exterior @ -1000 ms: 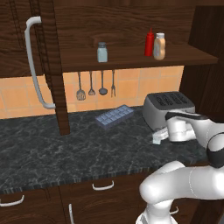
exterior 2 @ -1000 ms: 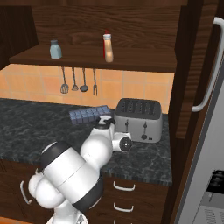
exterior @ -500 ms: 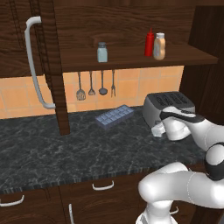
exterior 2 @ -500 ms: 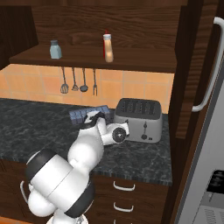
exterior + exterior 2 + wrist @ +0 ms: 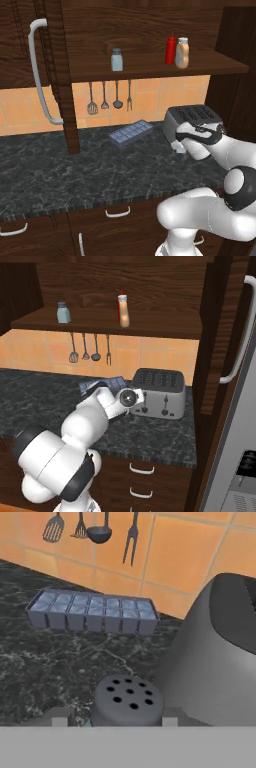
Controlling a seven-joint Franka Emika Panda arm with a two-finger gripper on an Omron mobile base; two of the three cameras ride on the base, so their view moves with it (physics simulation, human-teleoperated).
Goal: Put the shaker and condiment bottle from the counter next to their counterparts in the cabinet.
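The shaker (image 5: 129, 699), pale glass under a grey holed cap, sits between my fingertips (image 5: 170, 721) in the hand view. My gripper (image 5: 176, 146) is shut on the shaker just above the counter (image 5: 75, 170), at the toaster's left front corner. In the cabinet (image 5: 150, 70) the shelf carries the twin shaker (image 5: 117, 59) on the left. Farther right on it stand the slim red bottle (image 5: 171, 49) and the tan condiment bottle (image 5: 182, 52), side by side. From the right base view my forearm and wrist (image 5: 131, 398) hide the gripper.
A grey toaster (image 5: 192, 120) stands right beside the hand. A blue-grey ice tray (image 5: 131, 133) lies on the counter to its left. Utensils (image 5: 110, 97) hang on the tiled wall below the shelf. The open cabinet door with its curved handle (image 5: 37, 70) hangs at the left.
The hand has risen a little and shifted left along the toaster's side, with the shaker between its fingers. The elbow has swung down and to the left.
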